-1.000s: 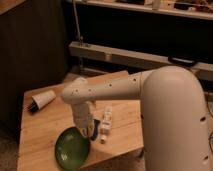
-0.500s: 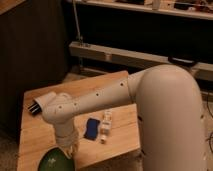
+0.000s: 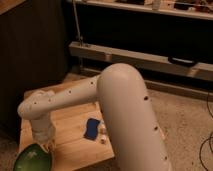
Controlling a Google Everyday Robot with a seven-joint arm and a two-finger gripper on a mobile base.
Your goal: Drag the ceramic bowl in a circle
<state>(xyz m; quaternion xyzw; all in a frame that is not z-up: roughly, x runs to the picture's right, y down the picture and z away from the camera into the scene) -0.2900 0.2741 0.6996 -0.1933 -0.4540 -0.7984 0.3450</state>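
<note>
- Where the white arm point(image 3: 100, 100) bends down over the wooden desk point(image 3: 75, 137), its end effector point(image 3: 46, 142) sits low at the front left part of the desktop, right at the upper right rim of the bowl point(image 3: 33, 158).
- The end effector is nearly closed and has hold of the rim.
- The bowl, glossy green inside with a darker rim, is held up over the desk's front left corner; its lower part is cut off by the bottom of the picture, so where it is against the desk's front edge cannot be seen.
- The bowl's left side is close to the left edge of the desk, with only a thin strip of wood showing beside it.
- Bare wood opens to the right of the bowl and behind it, toward the middle of the desk.
- A flat blue object point(image 3: 92, 128) lies near the middle of the desk, apart from the bowl.
- Two small white pieces point(image 3: 103, 135) sit just beside the blue object on its right, near the thick arm segment.
</note>
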